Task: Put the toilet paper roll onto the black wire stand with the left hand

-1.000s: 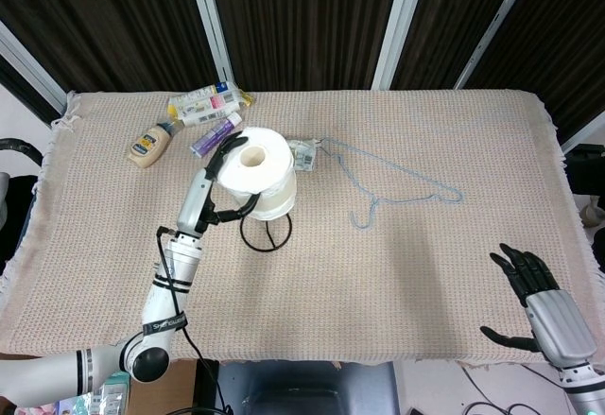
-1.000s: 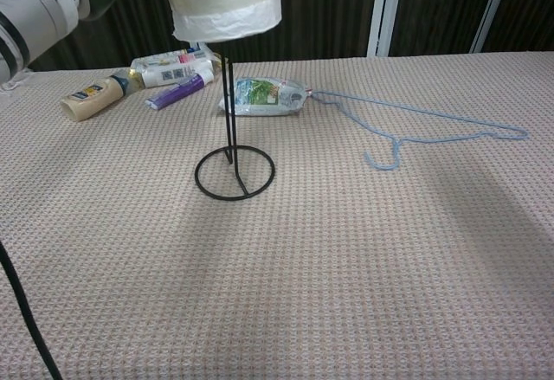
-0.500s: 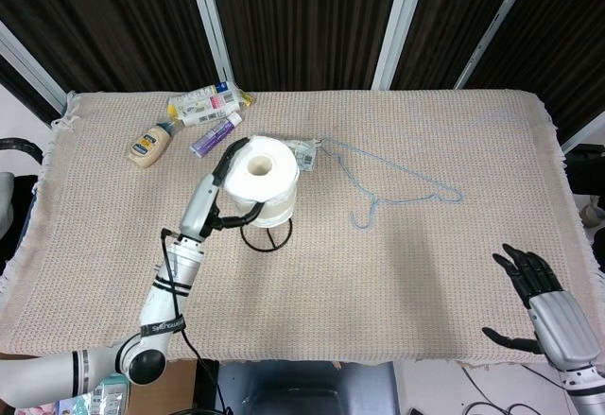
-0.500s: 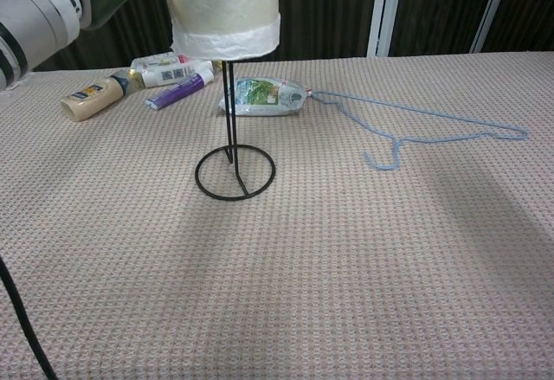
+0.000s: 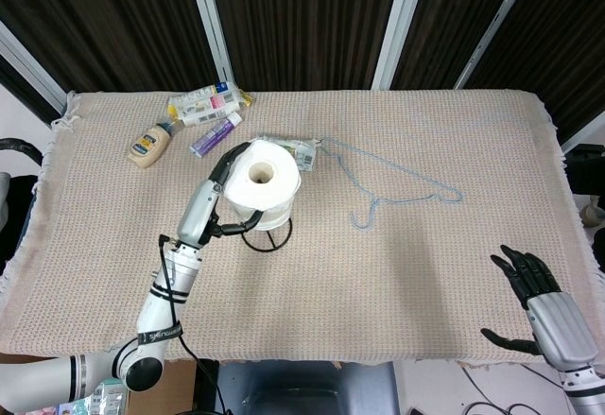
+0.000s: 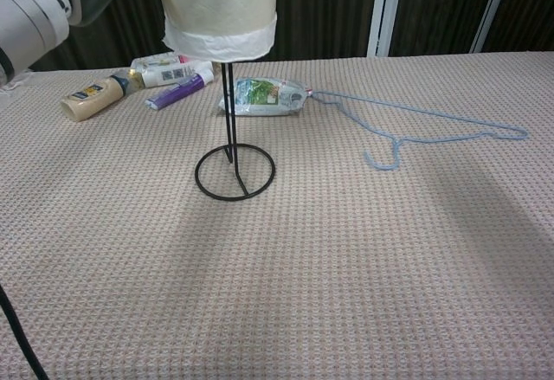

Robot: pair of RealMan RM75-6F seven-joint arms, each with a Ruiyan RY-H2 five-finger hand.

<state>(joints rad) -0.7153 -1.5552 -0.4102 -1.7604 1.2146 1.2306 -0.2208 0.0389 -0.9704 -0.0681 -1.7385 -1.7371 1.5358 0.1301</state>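
Here my left hand [image 5: 219, 195] grips the toilet paper roll [image 5: 262, 182] from its side, fingers wrapped around it, holding it high over the black wire stand [image 6: 234, 161] with the upright rod meeting the roll's underside. My right hand [image 5: 537, 294] (above the counter's [image 5: 397, 264] near corner) hovers with fingers spread, holding nothing. A blue hanger [image 5: 397, 183] lies beside the stand.

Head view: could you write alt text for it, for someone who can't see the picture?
From above, the robot's left hand holds a toilet paper roll over a black wire stand on a beige cloth-covered table. Bottles lie at the back left, a blue wire hanger to the right, and the right hand hovers open above the table's near right corner.
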